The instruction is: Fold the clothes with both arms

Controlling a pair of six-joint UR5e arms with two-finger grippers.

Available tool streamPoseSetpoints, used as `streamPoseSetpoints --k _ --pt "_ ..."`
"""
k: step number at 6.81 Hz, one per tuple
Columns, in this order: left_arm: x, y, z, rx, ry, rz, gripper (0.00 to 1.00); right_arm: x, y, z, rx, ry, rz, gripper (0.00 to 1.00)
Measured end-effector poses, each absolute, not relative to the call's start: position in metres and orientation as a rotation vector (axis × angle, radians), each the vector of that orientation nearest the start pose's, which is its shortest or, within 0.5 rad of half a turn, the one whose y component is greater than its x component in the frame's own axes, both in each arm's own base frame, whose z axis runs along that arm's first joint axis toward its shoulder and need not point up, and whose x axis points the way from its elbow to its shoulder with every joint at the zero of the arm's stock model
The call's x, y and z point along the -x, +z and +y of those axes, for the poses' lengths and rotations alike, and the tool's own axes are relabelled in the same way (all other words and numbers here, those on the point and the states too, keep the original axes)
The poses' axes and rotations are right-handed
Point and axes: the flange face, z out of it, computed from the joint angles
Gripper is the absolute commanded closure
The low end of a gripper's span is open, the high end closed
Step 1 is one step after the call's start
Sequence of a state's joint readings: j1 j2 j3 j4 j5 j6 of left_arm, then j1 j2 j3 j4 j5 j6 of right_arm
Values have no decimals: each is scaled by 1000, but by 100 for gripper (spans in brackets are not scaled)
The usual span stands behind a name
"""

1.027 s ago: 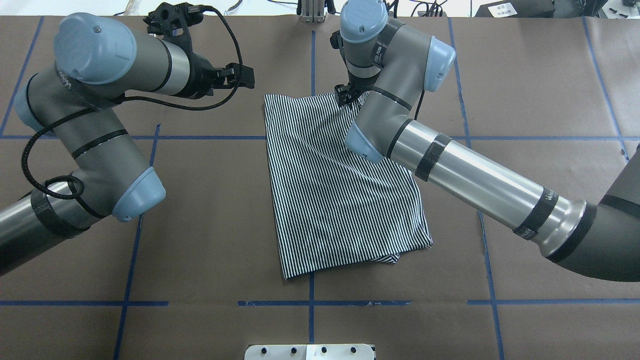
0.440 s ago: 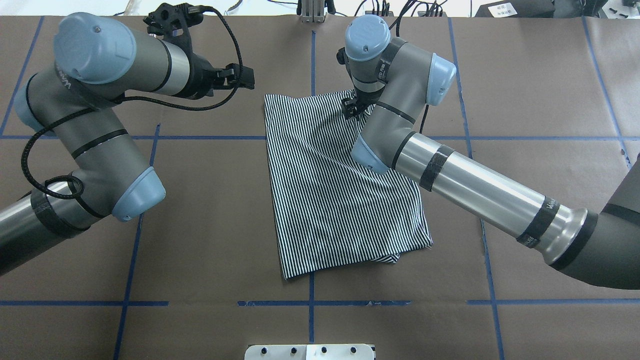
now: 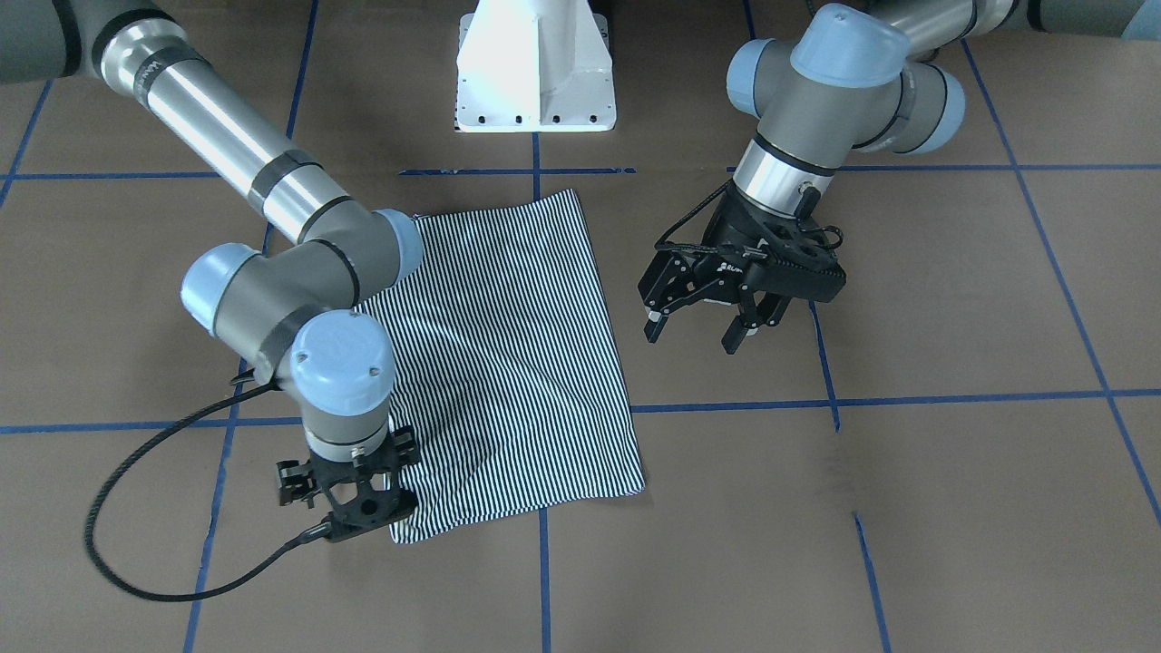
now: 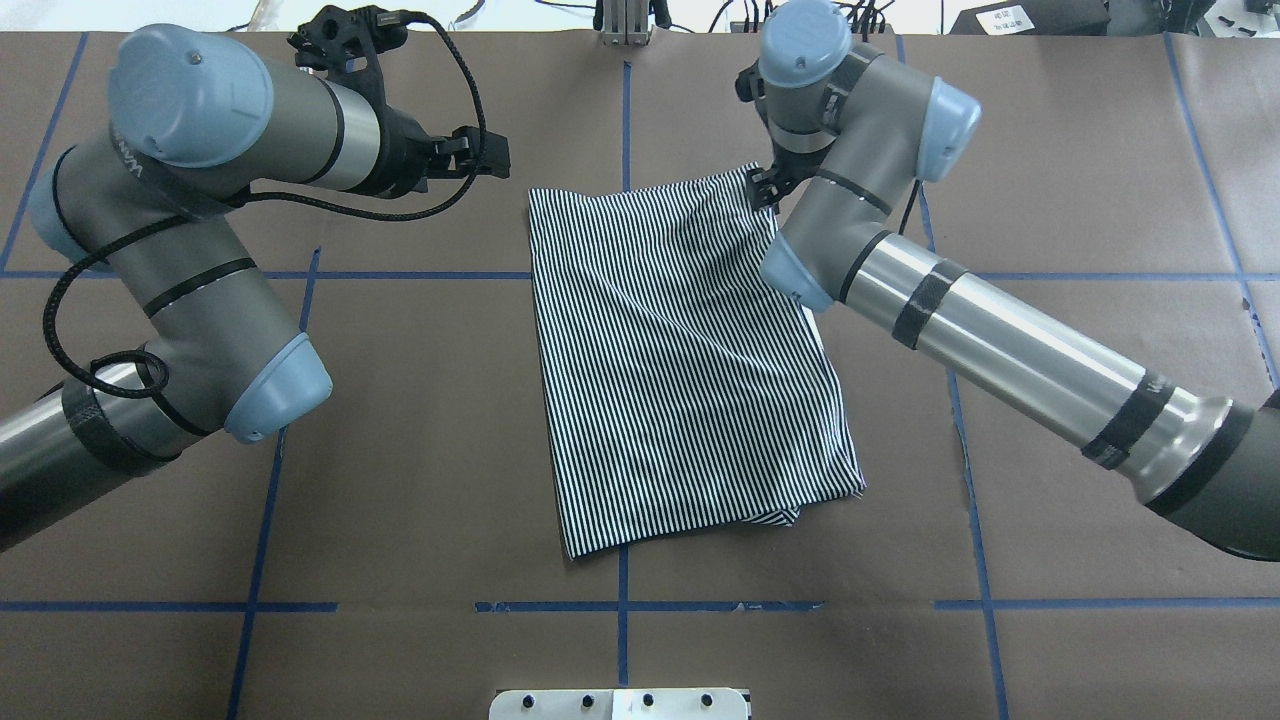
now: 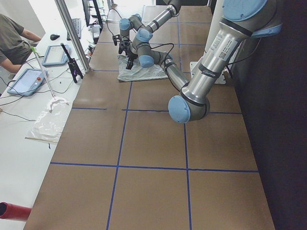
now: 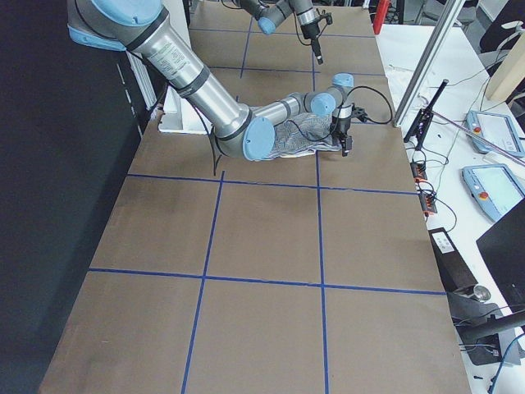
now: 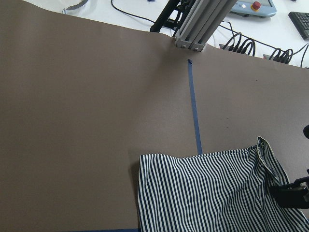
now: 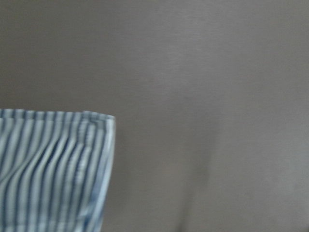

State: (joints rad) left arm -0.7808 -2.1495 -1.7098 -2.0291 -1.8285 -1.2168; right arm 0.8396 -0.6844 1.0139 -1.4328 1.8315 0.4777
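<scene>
The folded navy-and-white striped polo shirt [image 4: 670, 360] lies flat near the middle of the brown paper-covered table [image 4: 400, 500] marked with blue tape lines. The right arm's black two-finger claw [image 3: 358, 508] points down at the shirt's far right corner, touching the cloth, with its jaws open. The left arm's black claw [image 3: 694, 331] hangs with jaws spread, gripping nothing, above bare table beside the shirt's far left corner.

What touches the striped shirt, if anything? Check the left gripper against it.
Apart. In the front-facing view the left gripper hangs open off the striped shirt, with bare brown table showing between its fingers and the shirt's edge.
</scene>
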Motion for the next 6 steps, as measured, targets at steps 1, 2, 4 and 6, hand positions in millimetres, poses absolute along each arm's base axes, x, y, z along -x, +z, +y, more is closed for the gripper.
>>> streamPoseSetpoints --k 1,2,4,6 --pt "-389 205 -538 -437 -224 1110 0 445 363 -706 -243 -328 -458 0" --pt "-389 205 -538 -437 -224 1110 0 428 363 -714 -243 -334 -476 0" --pt "-391 210 -531 -358 -257 1137 0 408 334 -710 -218 -341 -584 0" --pt "-404 224 -491 -91 -369 1200 0 382 322 -674 -168 -331 -687 0"
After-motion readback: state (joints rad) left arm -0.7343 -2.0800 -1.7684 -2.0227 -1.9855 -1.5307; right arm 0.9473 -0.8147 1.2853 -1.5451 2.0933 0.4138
